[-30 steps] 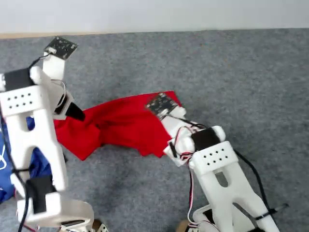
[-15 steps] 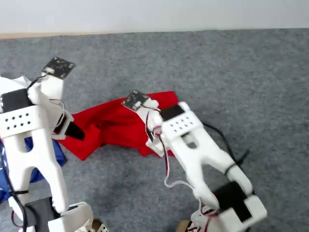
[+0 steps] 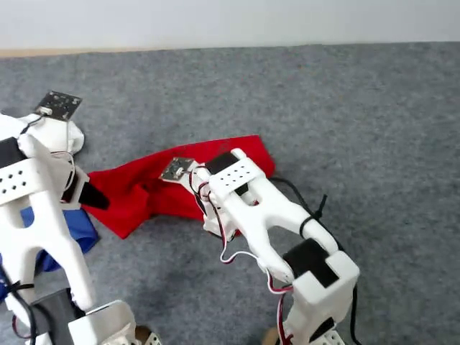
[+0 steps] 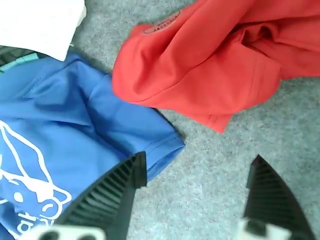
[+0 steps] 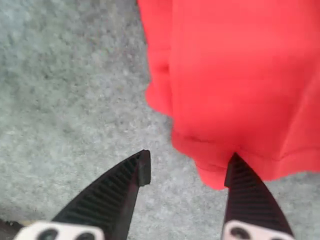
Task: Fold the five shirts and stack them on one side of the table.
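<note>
A crumpled red shirt [image 3: 154, 188] lies on the grey carpeted table [image 3: 359, 129], left of centre. In the left wrist view my left gripper [image 4: 199, 162] hangs open above bare carpet, just short of the red shirt [image 4: 210, 65] and beside the corner of a blue shirt [image 4: 60, 130]. My right gripper [image 5: 190, 160] is open too, low over the near hem of the red shirt [image 5: 240, 75], one finger [image 5: 237, 185] on the cloth edge, the other over carpet. The right arm [image 3: 237, 187] covers the shirt's middle in the high view.
A blue printed shirt [image 3: 54, 241] lies at the left edge under the left arm [image 3: 36, 194]. A folded white garment [image 4: 40, 22] and a dark one [image 4: 15, 56] lie beside it. The right half of the table is open carpet.
The right arm has swung left across the red shirt, its wrist now over the shirt's middle. The left arm has drawn back toward the left edge. The red shirt has barely shifted.
</note>
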Available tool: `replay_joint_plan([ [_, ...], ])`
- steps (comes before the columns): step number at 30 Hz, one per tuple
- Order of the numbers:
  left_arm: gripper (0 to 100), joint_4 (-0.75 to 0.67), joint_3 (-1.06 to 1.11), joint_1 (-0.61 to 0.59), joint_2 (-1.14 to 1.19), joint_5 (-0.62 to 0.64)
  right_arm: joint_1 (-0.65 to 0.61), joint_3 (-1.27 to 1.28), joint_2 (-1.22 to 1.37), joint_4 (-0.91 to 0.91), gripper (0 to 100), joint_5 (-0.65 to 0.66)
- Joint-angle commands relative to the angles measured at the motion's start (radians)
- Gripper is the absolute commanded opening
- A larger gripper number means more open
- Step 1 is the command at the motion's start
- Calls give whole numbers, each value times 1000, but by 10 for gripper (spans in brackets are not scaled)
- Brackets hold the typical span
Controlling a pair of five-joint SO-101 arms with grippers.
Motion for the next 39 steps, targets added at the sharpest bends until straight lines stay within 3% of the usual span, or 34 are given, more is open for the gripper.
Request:
replay_joint_plan([
  [1,317,11,-4,-5,-9,18,-1,-44,24,-44,249,9],
  [11,317,12,-4,-5,-9,48,28,-46,93,-110,246,9],
  [19,317,12,-2,0,-6,49,73,-66,82,-114,125,11],
  [35,317,5,-2,2,-2,68,105,-132,74,-70,119,46],
  [39,317,5,-2,2,-2,68,113,-201,76,-50,29,64],
])
